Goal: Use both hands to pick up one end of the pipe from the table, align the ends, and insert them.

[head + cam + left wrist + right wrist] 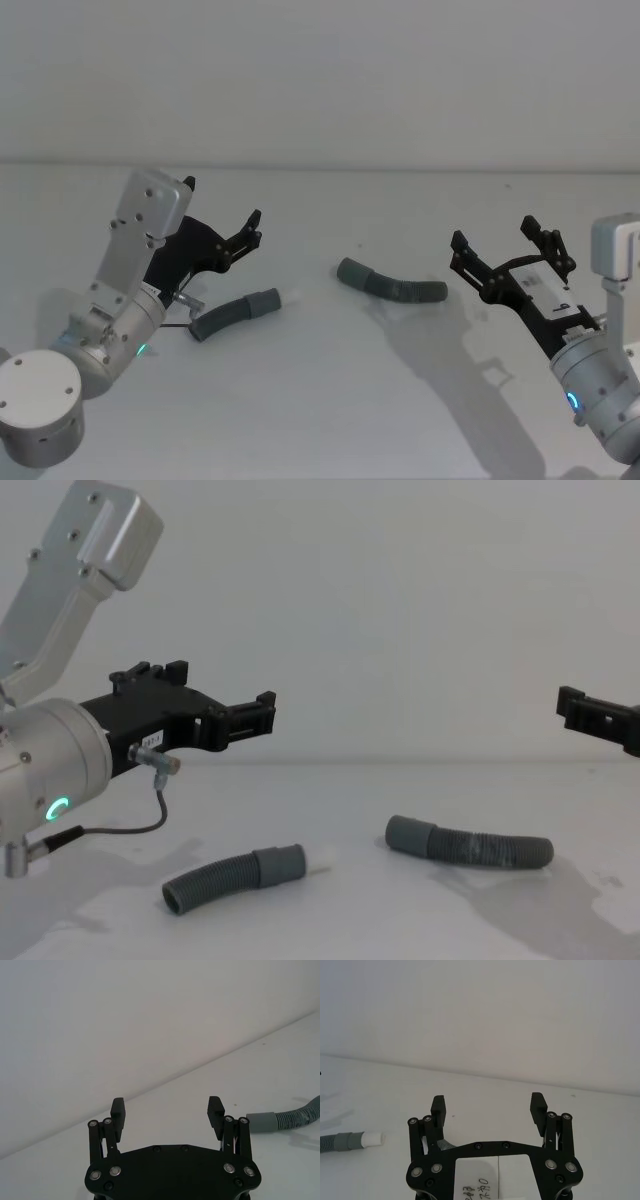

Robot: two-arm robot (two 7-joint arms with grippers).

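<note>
The left arm (128, 262), smooth silver-grey metal with a green light ring at its joint, rises from the near left corner and bends forward at the wrist. The left gripper (252, 229) hangs level and well above the table (320, 420), its black plastic fingers (118, 1110) spread wide with nothing between them. A thin grey cable (150, 815) loops below the wrist. Just beside that gripper, on the robot's side of it, the left hose piece (228, 315) lies flat on the plain white surface. It is a short, gently curved, dark grey ribbed tube whose smooth grey cuff (265, 298) ends in a short white tip (295, 296) pointing toward the centre. A clear gap of bare table separates it from the right hose piece (400, 288) (the same ribbed grey, bowed slightly), whose plain cuff (410, 834), a little wider than the ribs, faces the white tip. Near this piece's far end, the right gripper (493, 234) is held up off the table with its fingers (538, 1105) parted just as wide and empty, a white label (480, 1180) on its black body. Behind it the right arm (600, 385) slants up from the near right corner, a blue light on its rounded grey housing.
</note>
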